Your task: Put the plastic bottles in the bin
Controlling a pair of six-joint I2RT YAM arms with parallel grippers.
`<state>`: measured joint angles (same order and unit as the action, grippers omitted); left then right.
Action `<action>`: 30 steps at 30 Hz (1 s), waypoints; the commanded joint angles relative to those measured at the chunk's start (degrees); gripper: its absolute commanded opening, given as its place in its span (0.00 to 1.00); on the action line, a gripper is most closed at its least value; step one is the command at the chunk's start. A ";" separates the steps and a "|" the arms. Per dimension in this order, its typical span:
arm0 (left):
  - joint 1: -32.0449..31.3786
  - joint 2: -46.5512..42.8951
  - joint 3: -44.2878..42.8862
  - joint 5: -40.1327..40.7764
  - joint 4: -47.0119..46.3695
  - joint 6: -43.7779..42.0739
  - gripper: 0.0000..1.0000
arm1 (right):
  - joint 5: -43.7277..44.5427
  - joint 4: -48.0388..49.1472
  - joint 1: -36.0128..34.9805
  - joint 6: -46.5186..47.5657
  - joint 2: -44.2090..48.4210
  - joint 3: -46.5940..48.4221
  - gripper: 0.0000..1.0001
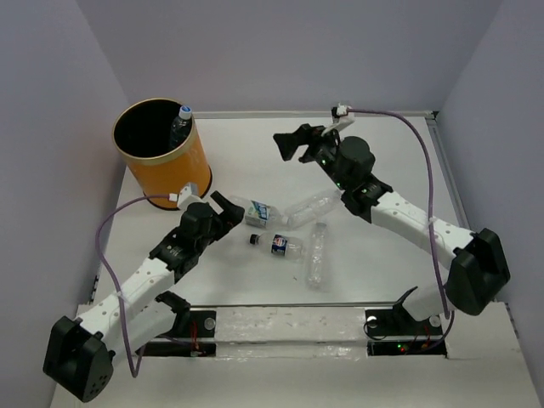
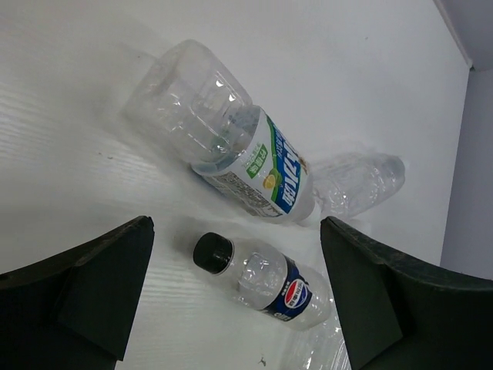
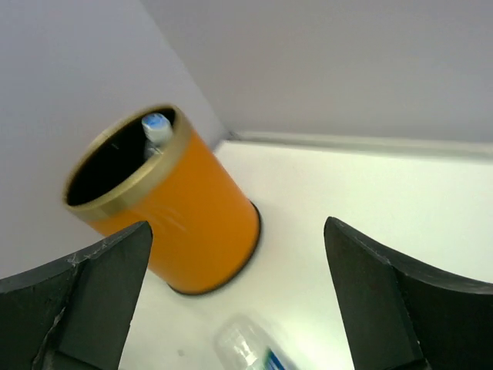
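While both sets of jaws stand wide and empty, the left gripper [image 1: 228, 211] hangs just over the labelled bottle [image 1: 259, 212] and the black-capped bottle [image 1: 279, 245] at mid-table. The right gripper [image 1: 291, 146] is raised farther off, facing the bin [image 1: 170, 174] at far left. One capped bottle [image 1: 180, 123] stands inside the bin, while four lie on the table [image 1: 382, 161], those two plus two clear bottles [image 1: 317, 253] to their right, so most of the job looks undone.

The left fingers [image 2: 92, 293] stand wide apart at the lower corners. Between them, on the white desk [image 2: 77, 154], lies a small black-capped bottle [image 2: 266, 281] with a dark blue label. Just beyond it lies a larger bottle [image 2: 231, 146] with a white-blue label. A clear crinkled bottle [image 2: 362, 181] lies to the right.
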<state>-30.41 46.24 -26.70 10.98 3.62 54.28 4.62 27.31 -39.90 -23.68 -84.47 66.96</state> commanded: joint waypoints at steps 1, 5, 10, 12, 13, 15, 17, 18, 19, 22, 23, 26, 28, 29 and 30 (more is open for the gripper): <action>-0.17 9.01 -3.09 -0.87 -11.25 1.18 0.99 | -3.22 -15.16 0.96 0.20 6.30 -10.15 1.00; -0.17 18.50 -8.61 -1.32 -11.97 0.39 0.99 | -2.60 -19.92 0.96 1.18 13.96 -21.04 1.00; -0.17 27.05 -12.58 -1.23 -10.82 0.56 0.99 | -6.38 -20.28 1.49 0.30 19.95 -28.37 1.00; -0.17 29.69 -14.51 -0.53 -11.17 0.65 0.99 | -7.87 -20.28 1.49 0.39 21.44 -29.60 1.00; -0.17 30.31 -15.13 -0.09 -11.09 0.39 0.99 | -8.57 -20.28 1.49 0.65 21.71 -29.87 1.00; -0.17 32.42 -17.58 1.49 -9.78 -0.66 0.99 | -9.28 -20.45 1.49 1.44 22.67 -30.48 1.00; -0.17 34.34 -19.00 1.85 -8.89 -1.02 0.99 | -9.37 -20.72 1.49 1.71 23.29 -30.92 1.00; -0.17 34.79 -19.44 2.46 -8.72 -1.02 0.99 | -9.46 -20.72 1.49 1.88 23.82 -31.10 1.00; -0.26 35.75 -19.53 2.90 -8.80 -1.02 0.99 | -9.46 -20.81 1.49 1.80 24.08 -31.45 1.00; -0.08 37.78 -20.67 4.66 -8.37 -1.81 0.99 | -8.67 -21.16 1.49 1.62 24.44 -31.71 1.00; -0.17 39.26 -21.81 5.01 -8.28 -2.59 0.99 | -7.27 -21.68 1.49 1.53 24.44 -31.98 1.00; 0.00 42.17 -23.74 6.07 -8.10 -4.00 0.99 | -5.07 -23.35 1.49 1.18 24.08 -32.07 1.00; 0.00 43.93 -24.71 6.15 -8.10 -4.71 0.99 | -4.97 -23.53 1.49 0.66 24.26 -32.33 1.00; 0.00 44.37 -25.07 6.33 -8.10 -4.97 0.99 | -4.97 -23.44 1.49 0.57 24.17 -32.50 1.00; -0.08 44.81 -25.77 6.68 -8.10 -5.50 0.98 | -4.89 -23.44 1.49 0.48 24.26 -32.59 1.00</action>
<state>-30.39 89.89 -49.17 14.59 -4.47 51.40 -2.09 3.77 -38.33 -22.94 -61.06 34.65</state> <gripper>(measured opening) 0.989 0.994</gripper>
